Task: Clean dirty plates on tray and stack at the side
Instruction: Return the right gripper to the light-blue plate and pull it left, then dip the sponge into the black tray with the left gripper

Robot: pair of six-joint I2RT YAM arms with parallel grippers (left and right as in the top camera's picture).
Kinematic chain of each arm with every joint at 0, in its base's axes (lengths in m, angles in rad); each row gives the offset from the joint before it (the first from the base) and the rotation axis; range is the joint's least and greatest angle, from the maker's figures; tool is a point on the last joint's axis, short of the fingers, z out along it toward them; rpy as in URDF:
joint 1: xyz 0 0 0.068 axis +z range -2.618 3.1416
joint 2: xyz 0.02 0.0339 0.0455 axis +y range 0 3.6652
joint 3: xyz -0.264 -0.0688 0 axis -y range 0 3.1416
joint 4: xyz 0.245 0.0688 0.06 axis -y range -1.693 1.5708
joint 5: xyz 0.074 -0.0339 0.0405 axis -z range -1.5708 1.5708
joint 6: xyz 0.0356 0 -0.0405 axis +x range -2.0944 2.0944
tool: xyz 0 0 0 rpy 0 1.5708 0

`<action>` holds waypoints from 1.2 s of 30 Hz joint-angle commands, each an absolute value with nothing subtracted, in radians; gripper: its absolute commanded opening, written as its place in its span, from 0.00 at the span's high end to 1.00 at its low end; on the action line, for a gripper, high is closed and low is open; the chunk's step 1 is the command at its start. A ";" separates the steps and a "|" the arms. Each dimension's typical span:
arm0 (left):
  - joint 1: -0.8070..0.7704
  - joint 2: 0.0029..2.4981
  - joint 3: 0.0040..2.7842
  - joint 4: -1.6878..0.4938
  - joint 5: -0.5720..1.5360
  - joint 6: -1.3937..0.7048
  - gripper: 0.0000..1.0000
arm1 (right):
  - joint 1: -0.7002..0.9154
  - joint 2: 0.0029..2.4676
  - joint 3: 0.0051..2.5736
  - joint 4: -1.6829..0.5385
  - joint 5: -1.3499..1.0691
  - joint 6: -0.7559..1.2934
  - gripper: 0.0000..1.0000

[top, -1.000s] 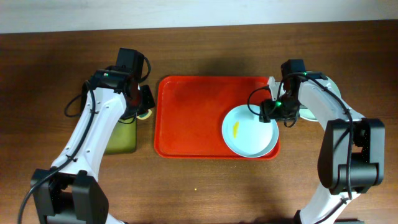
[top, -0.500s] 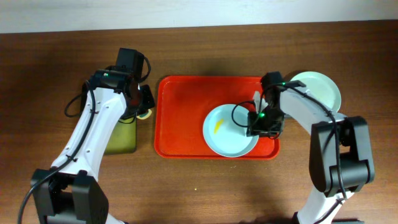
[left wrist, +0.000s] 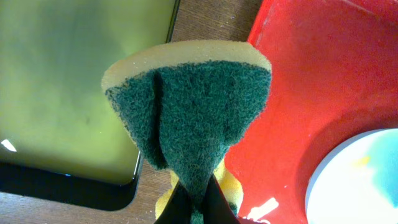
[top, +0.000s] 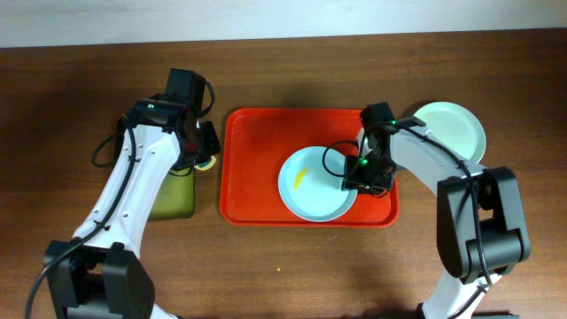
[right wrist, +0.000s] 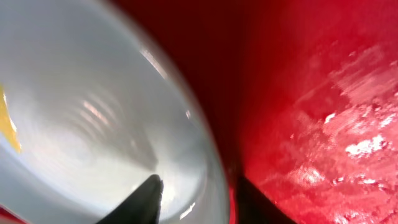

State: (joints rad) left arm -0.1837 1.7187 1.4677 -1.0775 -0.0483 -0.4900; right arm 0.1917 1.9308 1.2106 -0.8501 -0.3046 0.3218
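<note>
**Item 1, tray** (top: 257,159): red-orange, at the centre of the table (top: 71,89), long side running left to right.

**Item 2, light blue plate** (top: 310,190): lies inside the tray, right of its middle and near the front rim. A yellow smear (top: 301,177) sits on its left half.

**Item 3, right gripper** (top: 361,175): closing on the light blue plate's right edge. In the wrist view one finger (right wrist: 148,194) is on the inner face and the other is outside over the red floor, with the rim between them.

**Item 4, pale mint plate** (top: 456,128): on the table beside the tray's right rear corner. The right arm (top: 416,155) crosses its left edge, so whether it touches the tray cannot be told.

**Item 5, left gripper** (top: 205,146): just outside the tray's left rim, closed on a sponge (left wrist: 186,112). The dark green scouring face is toward the camera, with yellow foam behind. The sponge blocks much of the wrist view.

**Item 6, black-rimmed tray** (top: 177,195): yellow-green inside, left of the red tray, partly under the left arm (top: 133,186)
</note>
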 commanded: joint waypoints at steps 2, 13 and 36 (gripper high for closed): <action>-0.183 1.709 1.472 -1.079 -0.047 -0.477 1.00 | 0.199 1.942 1.161 -0.741 -0.278 0.331 0.84; -0.183 1.709 1.472 -1.078 -0.048 -0.477 1.00 | 0.376 1.943 1.161 -0.547 -0.230 0.331 0.95; 0.009 1.905 1.472 -0.996 -0.162 -0.557 1.00 | 0.406 1.943 1.161 -0.519 -0.197 0.331 0.96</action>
State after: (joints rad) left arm -0.0059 1.8751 1.4677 -1.0046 -0.1474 -0.5365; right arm 0.3954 1.9282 1.1755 -0.5213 -0.2337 0.3355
